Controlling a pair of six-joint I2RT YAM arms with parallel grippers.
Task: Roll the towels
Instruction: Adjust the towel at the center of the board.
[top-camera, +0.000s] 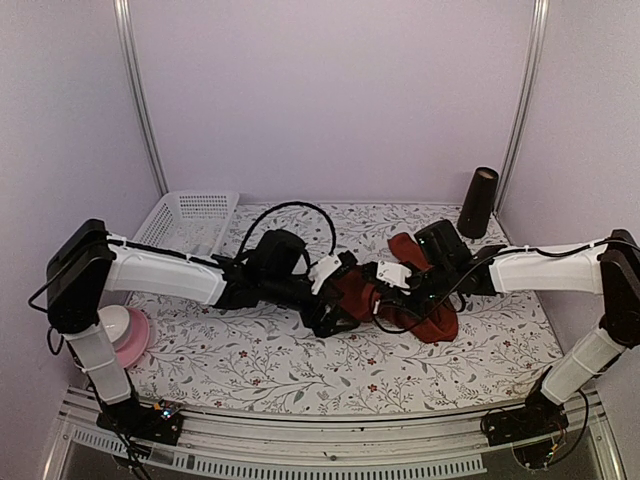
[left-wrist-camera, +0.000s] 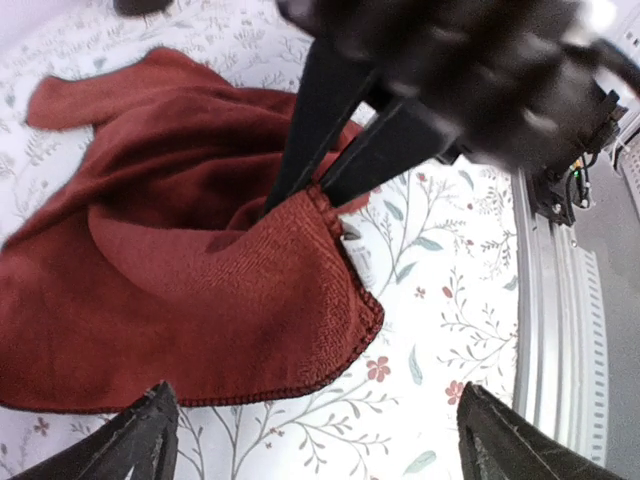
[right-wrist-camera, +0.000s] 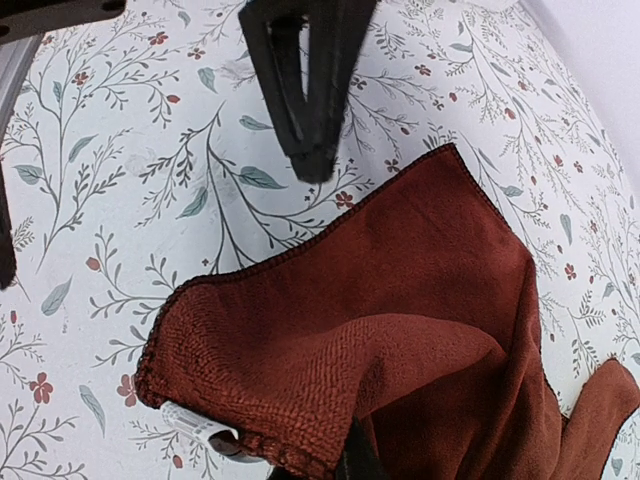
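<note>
- The maroon towel (left-wrist-camera: 180, 290) is lying crumpled in loose folds near the middle of the floral surface (top-camera: 250, 360). Its ribbed weave and stitched hem are showing along the near edge, and one end is trailing toward the far side.
- One hemmed corner is being held up off the surface, with the cloth draping down from it.
- The right hand (left-wrist-camera: 305, 195) is clamping that raised corner, its two dark fingers pinching together on the hem.
- The left hand (left-wrist-camera: 320, 430) is hovering just beside the towel's hemmed edge, with its fingers spread wide and gripping nothing.
- A white basket (top-camera: 190, 220) is sitting at the far left of the surface, and a dark cylinder (top-camera: 478, 202) is standing at the far right.
</note>
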